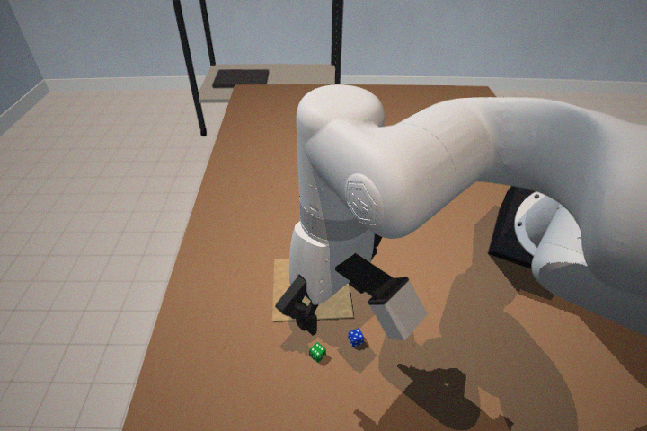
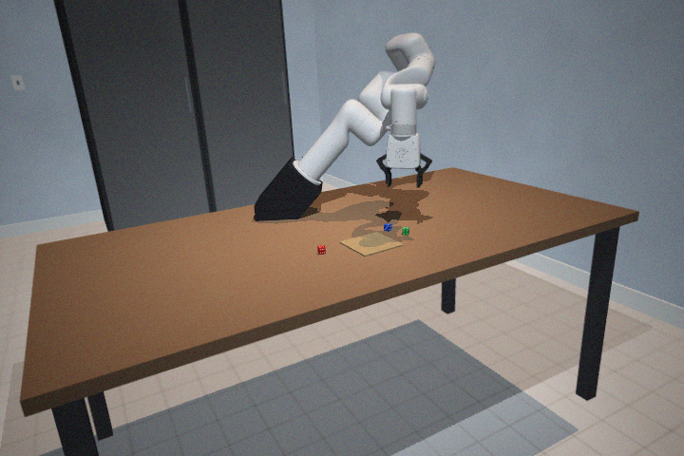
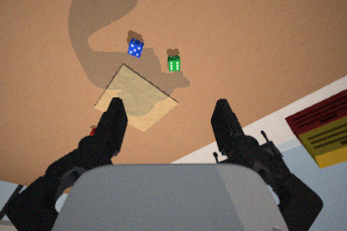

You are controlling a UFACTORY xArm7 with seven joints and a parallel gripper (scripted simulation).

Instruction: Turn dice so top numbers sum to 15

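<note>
The gripper (image 2: 404, 184) (image 3: 169, 101) is open and empty, high above the table, with its fingers pointing down. The tan mat (image 1: 279, 284) (image 2: 356, 248) (image 3: 144, 126) lies flat, partly hidden by the arm in the top view. The green die (image 1: 317, 351) (image 2: 405, 231) (image 3: 173, 64) and the blue die (image 1: 355, 337) (image 2: 388, 227) (image 3: 135, 48) lie on the table just off the mat, apart from each other. Green seems to show six on top; blue's top shows five. The red die (image 2: 321, 250) (image 3: 93, 131) lies off the mat's other side, hidden in the top view; its top number is unclear.
The brown table (image 1: 243, 152) (image 2: 192, 300) carries the arm's black base (image 1: 505, 228) (image 2: 286, 196). The arm covers much of the top view. A low shelf (image 1: 304, 74) stands beyond the table's far edge. A red and yellow object (image 3: 326, 127) shows beyond the table in the wrist view.
</note>
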